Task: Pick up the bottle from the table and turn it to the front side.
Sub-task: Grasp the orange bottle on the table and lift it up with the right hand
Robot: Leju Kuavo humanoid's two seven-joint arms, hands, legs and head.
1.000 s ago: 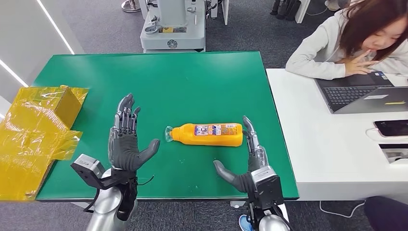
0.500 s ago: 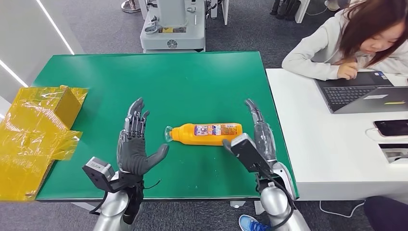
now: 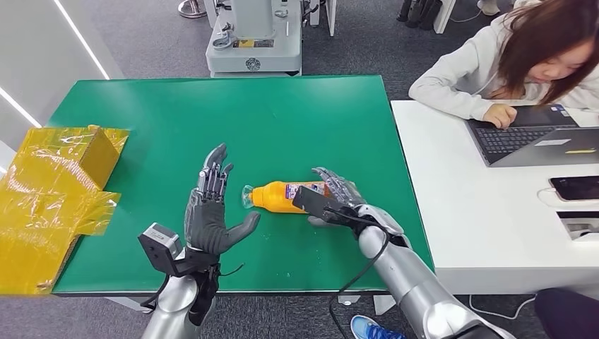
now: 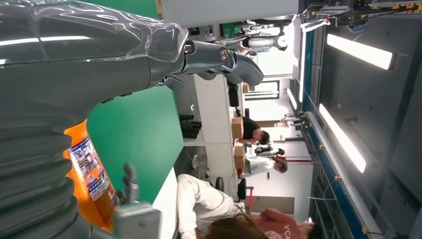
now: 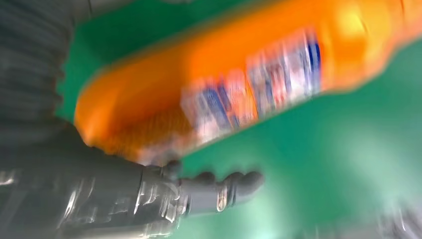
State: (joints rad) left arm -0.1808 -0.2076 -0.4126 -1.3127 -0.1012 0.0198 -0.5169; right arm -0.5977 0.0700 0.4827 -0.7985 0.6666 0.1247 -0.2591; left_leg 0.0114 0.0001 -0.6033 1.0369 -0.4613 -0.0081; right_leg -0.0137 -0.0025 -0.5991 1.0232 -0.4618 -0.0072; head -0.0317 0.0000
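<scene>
Head view shows a green table [image 3: 212,113] on a grey floor, with a white desk [image 3: 459,212] butted against its right edge. A person [image 3: 523,63] sits there at a laptop [image 3: 530,138]; a phone [image 3: 576,187] lies nearer the desk's front edge. Crumpled yellow film over a box [image 3: 56,183] overhangs the table's left edge, and a grey machine base [image 3: 253,39] stands beyond the far edge. The orange bottle [image 3: 279,195] lies on its side toward the front right part of the table, cap pointing at the left edge. The right hand [image 3: 332,198] lies over the bottle's base end; its fingers are open, not clamped on it. The left hand [image 3: 212,212] is raised well above the table, fingers apart and holding nothing. The far half of the table is bare green.
</scene>
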